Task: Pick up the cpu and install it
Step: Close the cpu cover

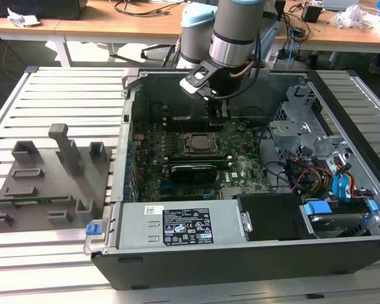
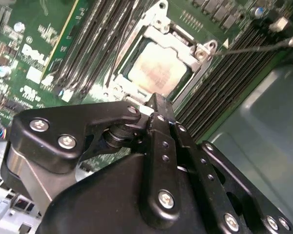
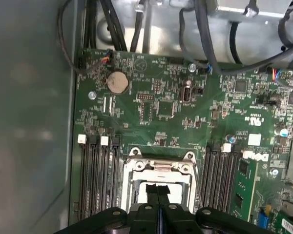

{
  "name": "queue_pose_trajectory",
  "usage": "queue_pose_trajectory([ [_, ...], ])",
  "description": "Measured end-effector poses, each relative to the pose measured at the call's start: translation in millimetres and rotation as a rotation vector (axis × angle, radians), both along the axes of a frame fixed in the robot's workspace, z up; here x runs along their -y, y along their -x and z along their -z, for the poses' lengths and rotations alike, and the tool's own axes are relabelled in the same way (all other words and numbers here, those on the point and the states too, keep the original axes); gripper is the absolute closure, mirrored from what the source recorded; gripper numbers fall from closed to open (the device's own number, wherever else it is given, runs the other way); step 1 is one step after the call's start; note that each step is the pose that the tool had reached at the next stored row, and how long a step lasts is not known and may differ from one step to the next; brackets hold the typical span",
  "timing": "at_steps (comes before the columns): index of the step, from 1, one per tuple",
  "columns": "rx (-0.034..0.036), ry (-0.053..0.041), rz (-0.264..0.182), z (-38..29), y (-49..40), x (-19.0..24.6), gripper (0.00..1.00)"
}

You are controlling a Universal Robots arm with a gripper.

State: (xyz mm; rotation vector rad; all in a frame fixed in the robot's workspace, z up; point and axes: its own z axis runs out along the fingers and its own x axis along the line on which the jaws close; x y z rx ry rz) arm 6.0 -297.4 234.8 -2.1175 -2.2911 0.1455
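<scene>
Claw [image 3: 158, 195] clenched, fingers pressed together, nothing between them. The tips hang just above the cpu [image 2: 158, 68]; whether they touch it I cannot tell. Cpu lies flat in the socket [image 3: 136, 170] on the board [image 3: 161, 109], slots [image 3: 95, 180] either side. Judged: placement done, seating stage. Any further move calls for a straight, gentle path, with no sideways drag across the chip.

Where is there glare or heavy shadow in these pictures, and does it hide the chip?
Second wrist view: glare washes the chip's metal top pale, but its outline stays readable. First wrist view: even light on the green board, a soft sheen on the case wall. Exterior view: the board beneath the arm looks darker than the slatted table outside.
</scene>
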Motion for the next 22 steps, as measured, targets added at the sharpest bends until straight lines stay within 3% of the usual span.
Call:
queue_pose_trajectory([
  [3, 0.0001, -0.0001, 0.000, 4.8, 15.6, 0.0, 0.89],
  [10, 0.0000, -0.0001, 0.000, 17.5, 31.2, 0.0, 0.89],
  [15, 0.0000, -0.0001, 0.000, 24.5, 36.4, 0.0, 0.89],
  [22, -0.0004, 0.0006, 0.000, 31.1, 37.2, 0.1, 0.89],
])
